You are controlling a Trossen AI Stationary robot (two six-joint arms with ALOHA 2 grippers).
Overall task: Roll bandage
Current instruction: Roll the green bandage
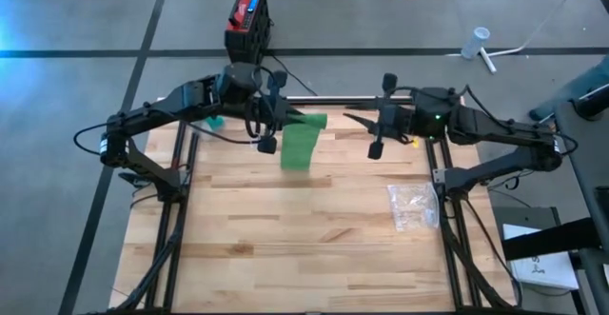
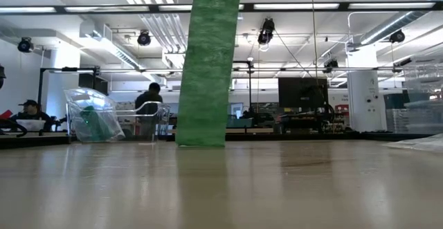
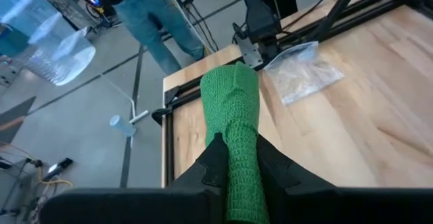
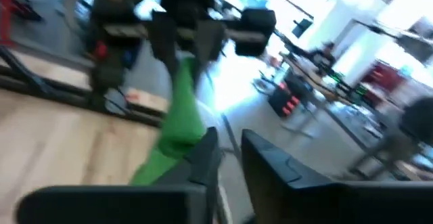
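A green knitted bandage strip (image 1: 300,144) hangs from my left gripper (image 1: 271,125) over the far middle of the wooden table (image 1: 285,229). In the low view the bandage (image 2: 206,63) comes down nearly straight, and its lower end (image 2: 201,140) rests on the table top. My left gripper (image 3: 237,166) is shut on the strip. My right gripper (image 1: 366,125) hovers to the right of the bandage, facing it, with nothing between its fingers. The right wrist view shows a narrow gap at that gripper (image 4: 230,160) and the bandage (image 4: 177,126) beyond it. My left gripper pinches the bandage's upper part (image 3: 238,149) between its two fingers, which come slanting down from the table's left. The strip runs on past the fingertips and hangs below them, fairly straight. Its lower end (image 3: 229,82) touches the table.
A clear plastic bag (image 1: 414,206) lies on the table's right side. A second clear bag with something green (image 2: 93,118) shows at the left of the low view. A red and black box (image 1: 249,15) stands on the floor beyond the far edge. People are in the room behind.
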